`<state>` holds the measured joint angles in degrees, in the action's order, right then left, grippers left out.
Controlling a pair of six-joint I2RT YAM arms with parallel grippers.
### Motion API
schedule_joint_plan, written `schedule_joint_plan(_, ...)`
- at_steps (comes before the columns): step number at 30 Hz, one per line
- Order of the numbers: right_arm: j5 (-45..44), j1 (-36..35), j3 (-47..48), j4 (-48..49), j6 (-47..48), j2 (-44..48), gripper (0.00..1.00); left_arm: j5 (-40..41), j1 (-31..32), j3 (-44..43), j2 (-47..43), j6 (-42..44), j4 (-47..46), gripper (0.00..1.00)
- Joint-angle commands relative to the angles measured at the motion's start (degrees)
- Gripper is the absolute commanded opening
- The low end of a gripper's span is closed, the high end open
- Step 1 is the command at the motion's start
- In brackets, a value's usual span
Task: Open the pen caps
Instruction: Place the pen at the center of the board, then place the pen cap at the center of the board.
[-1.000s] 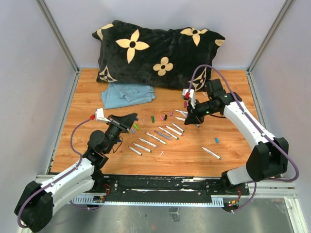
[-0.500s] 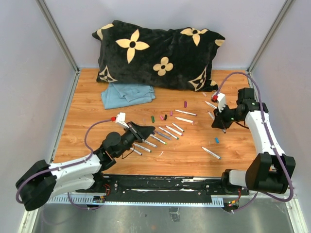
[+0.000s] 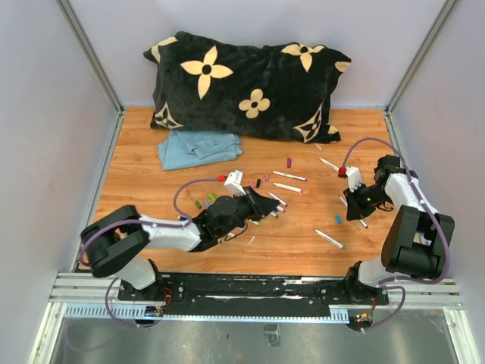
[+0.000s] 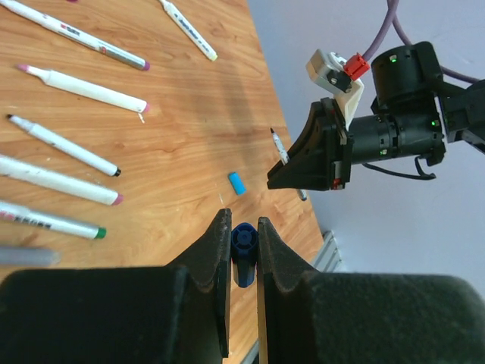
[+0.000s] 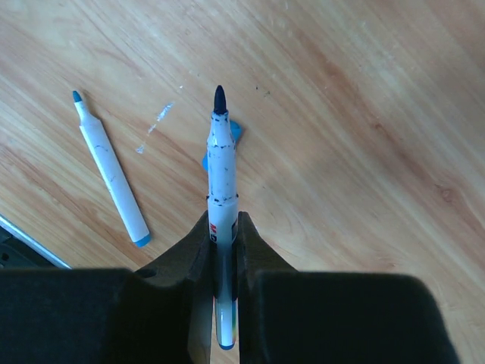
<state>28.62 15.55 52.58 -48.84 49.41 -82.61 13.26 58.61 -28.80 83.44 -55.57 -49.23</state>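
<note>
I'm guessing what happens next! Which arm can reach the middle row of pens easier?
Probably left: the left gripper, pinching a blue cap, is at the row of pens; the right gripper holds a pen far away.

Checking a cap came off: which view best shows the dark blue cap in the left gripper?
Left wrist: the dark blue cap sits close-up, pinched in the left gripper. In the top view it is too small to make out; the right wrist view misses it.
</note>
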Motion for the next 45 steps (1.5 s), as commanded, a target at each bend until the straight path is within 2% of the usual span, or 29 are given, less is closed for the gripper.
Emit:
schedule_joint_plan(1, -4.1, 1.0, -0.7, 2.8, 0.5, -3.2, 0.11, -1.3, 0.8, -7.7, 10.3, -1.1, -2.0, 0.00)
schedule_joint_plan(5, -5.1, 1.0, 0.8, 3.7, -0.6, -7.0, 0.12, -5.0, 0.9, -16.5, 20.6, -2.7, -1.4, 0.00)
schedule_joint_plan(9, -5.4, 1.0, 1.5, 4.0, -1.3, -9.9, 0.13, -5.7, 1.0, -25.4, 28.3, -3.7, 5.1, 0.00)
schedule_joint_plan(16, -5.1, 1.1, 1.4, 5.0, -1.8, -11.7, 0.15, -3.2, 1.3, -35.4, 35.4, -5.4, 15.0, 0.00)
schedule_joint_plan(21, -4.8, 1.0, 1.7, 5.0, -2.0, -12.6, 0.16, -1.9, 1.3, -45.1, 40.0, -6.5, 26.3, 0.00)
schedule_joint_plan(37, -4.1, 1.0, 1.5, 5.1, -1.8, -12.8, 0.19, 1.4, 1.2, -58.6, 47.9, -6.9, 40.8, 0.00)
schedule_joint_plan(45, -3.7, 1.1, 1.6, 4.6, -1.6, -13.3, 0.19, 0.3, 0.3, -65.8, 52.4, -7.1, 46.0, 0.01)
